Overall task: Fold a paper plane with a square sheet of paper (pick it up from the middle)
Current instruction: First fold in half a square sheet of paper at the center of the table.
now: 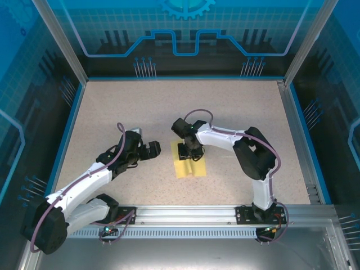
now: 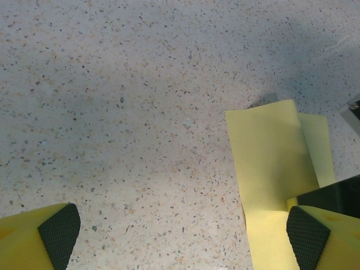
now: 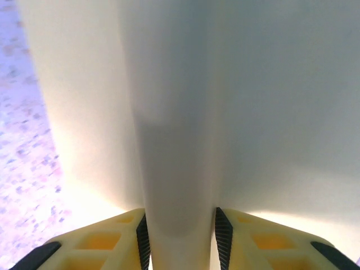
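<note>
Right gripper (image 3: pixel 181 242) pinches a raised ridge of the yellow sheet of paper (image 1: pixel 191 166) between its black pads (image 3: pixel 143 243), jaws set close against either side of the fold. The sheet lies open near the middle of the speckled table (image 1: pixel 112 112), the ridge hiding part of its far side, its surface plain and smooth. Just to its left, the left gripper (image 2: pixel 183 236) hovers over bare tabletop, jaws spread wide and holding nothing.
</note>
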Controlling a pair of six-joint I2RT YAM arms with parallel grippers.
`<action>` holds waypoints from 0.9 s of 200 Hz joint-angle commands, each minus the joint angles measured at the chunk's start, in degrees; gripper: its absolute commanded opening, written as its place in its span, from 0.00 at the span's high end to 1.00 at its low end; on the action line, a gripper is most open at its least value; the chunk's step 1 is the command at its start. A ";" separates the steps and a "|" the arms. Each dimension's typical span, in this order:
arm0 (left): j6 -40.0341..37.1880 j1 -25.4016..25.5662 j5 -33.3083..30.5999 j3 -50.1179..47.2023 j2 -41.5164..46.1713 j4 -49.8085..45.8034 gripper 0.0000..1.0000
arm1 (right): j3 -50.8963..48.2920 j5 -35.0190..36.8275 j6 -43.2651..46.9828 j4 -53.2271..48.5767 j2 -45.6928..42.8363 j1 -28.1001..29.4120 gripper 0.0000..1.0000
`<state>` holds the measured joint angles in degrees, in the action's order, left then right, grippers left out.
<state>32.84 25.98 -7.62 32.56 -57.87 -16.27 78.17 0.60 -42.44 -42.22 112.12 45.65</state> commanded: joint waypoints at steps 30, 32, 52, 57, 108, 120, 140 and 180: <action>-0.77 -0.49 1.18 2.51 0.30 -1.30 0.02 | -4.08 -6.59 -0.33 6.35 -9.41 -1.78 0.67; -0.74 -0.49 1.20 2.51 0.36 -1.30 0.01 | -4.10 -6.58 -0.25 6.31 -9.62 -1.79 0.67; -0.46 -0.49 1.18 2.51 0.30 -1.22 0.02 | -4.41 -7.92 0.16 6.43 -11.17 -2.51 0.68; -0.41 -0.49 1.29 2.56 0.30 -1.15 0.02 | -4.66 -8.33 0.15 6.70 -11.58 -2.56 0.68; 0.36 -0.49 2.54 2.77 0.64 -1.14 0.02 | -9.09 -16.73 -1.17 14.55 -17.68 -5.18 0.67; 1.02 -0.49 3.63 2.87 0.65 -0.72 0.02 | -11.18 -19.65 -2.35 17.40 -19.46 -6.59 0.66; 2.94 -0.49 7.68 2.79 0.16 1.47 0.02 | -15.89 -21.55 -4.35 21.49 -22.94 -9.58 0.65; 7.67 -0.49 18.24 2.99 -3.53 9.75 0.02 | -25.87 -22.80 -5.33 24.12 -27.15 -15.78 0.63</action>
<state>36.49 25.98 1.74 33.52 -59.02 -13.10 57.14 -19.90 -46.48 -20.45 87.05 32.86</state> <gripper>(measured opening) 0.985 0.361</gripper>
